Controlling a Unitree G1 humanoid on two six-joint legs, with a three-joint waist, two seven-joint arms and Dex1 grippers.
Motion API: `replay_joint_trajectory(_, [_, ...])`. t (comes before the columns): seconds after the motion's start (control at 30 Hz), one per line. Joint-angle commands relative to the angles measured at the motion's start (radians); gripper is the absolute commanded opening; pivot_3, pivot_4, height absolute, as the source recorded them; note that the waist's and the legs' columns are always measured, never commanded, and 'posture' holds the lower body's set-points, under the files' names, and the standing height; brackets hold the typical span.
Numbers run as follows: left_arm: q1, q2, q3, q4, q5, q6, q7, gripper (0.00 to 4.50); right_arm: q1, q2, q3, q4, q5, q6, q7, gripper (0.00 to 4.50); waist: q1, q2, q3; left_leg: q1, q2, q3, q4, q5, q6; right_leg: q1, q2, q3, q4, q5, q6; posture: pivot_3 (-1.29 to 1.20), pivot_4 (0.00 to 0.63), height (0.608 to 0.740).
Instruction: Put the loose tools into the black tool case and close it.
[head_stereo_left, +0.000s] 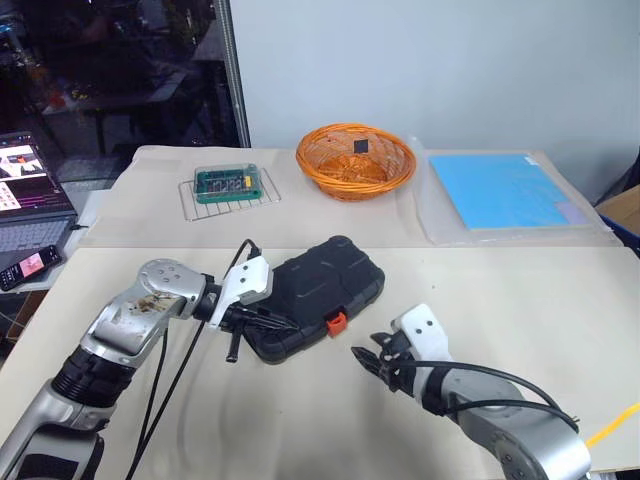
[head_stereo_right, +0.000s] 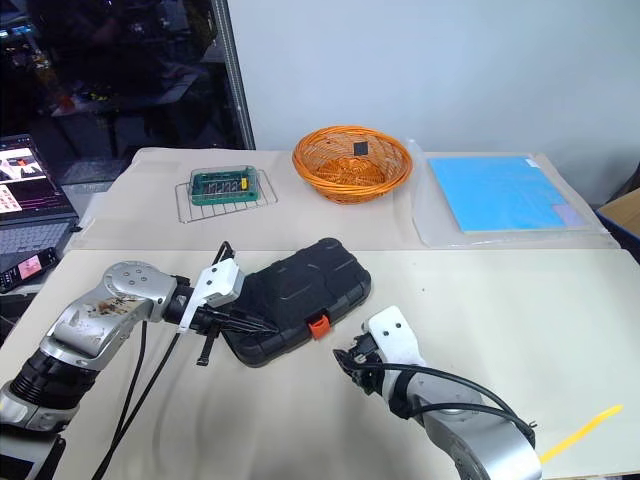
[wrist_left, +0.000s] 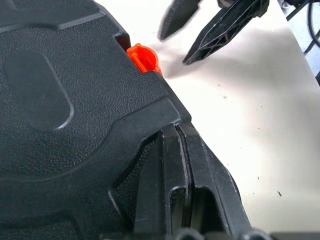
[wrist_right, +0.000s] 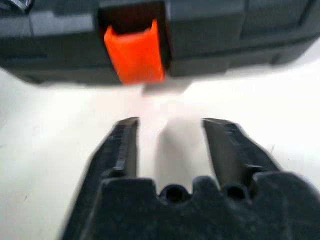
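The black tool case (head_stereo_left: 320, 295) lies with its lid down in the middle of the table, its orange latch (head_stereo_left: 337, 322) on the near edge. My left gripper (head_stereo_left: 262, 322) is shut and rests on the case's near left corner; its fingers (wrist_left: 186, 165) lie pressed together against the ribbed shell. My right gripper (wrist_right: 170, 125) is open with nothing between its fingers. It points at the latch (wrist_right: 135, 52) from a short way off and does not touch it. The loose tools are out of view.
An orange wicker basket (head_stereo_left: 355, 160) stands at the back centre, beside a green box of small bits with a clear lid on a wire rack (head_stereo_left: 227, 184). A blue sheet (head_stereo_left: 505, 190) lies at the back right. A laptop (head_stereo_left: 25, 190) and a phone (head_stereo_left: 30, 266) sit off the table's left edge.
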Motion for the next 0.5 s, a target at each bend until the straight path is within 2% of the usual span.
replay_joint_trajectory(0.03, [0.036, 0.007, -0.049, 0.032, 0.053, 0.008, 0.014, 0.00, -0.069, 0.051, -0.007, 0.011, 0.034, -0.003, -0.006, 0.73, 0.000, 0.000, 0.000, 0.001, 0.000, 0.000, 0.000, 0.000, 0.000, 0.001, 0.000, 0.000, 0.000, 0.000, 0.000, 0.00, 0.150, 0.740])
replay_joint_trajectory(0.1, [0.038, 0.008, -0.049, 0.030, 0.053, 0.008, 0.014, 0.00, -0.125, 0.080, 0.029, 0.071, 0.021, -0.021, -0.014, 0.05, -0.001, 0.000, 0.000, 0.001, 0.000, 0.000, 0.000, 0.000, -0.001, 0.000, 0.000, 0.000, 0.000, 0.000, 0.000, 0.00, 0.150, 0.740])
replay_joint_trajectory(0.3, [0.042, 0.004, -0.053, 0.029, 0.057, 0.007, 0.016, 0.00, -0.231, 0.103, 0.098, 0.256, -0.031, -0.114, -0.009, 0.01, -0.004, 0.000, 0.000, 0.001, 0.000, 0.000, -0.001, 0.001, 0.002, 0.000, 0.000, 0.000, 0.000, 0.000, 0.000, 0.00, 0.150, 0.740])
replay_joint_trajectory(0.5, [0.048, 0.004, -0.050, 0.030, 0.058, 0.006, 0.023, 0.00, -0.176, 0.073, 0.053, 0.181, 0.016, -0.145, 0.040, 0.01, -0.004, 0.000, 0.000, 0.000, 0.000, 0.000, -0.001, 0.002, 0.003, 0.000, 0.000, 0.000, 0.000, 0.000, 0.000, 0.00, 0.150, 0.740])
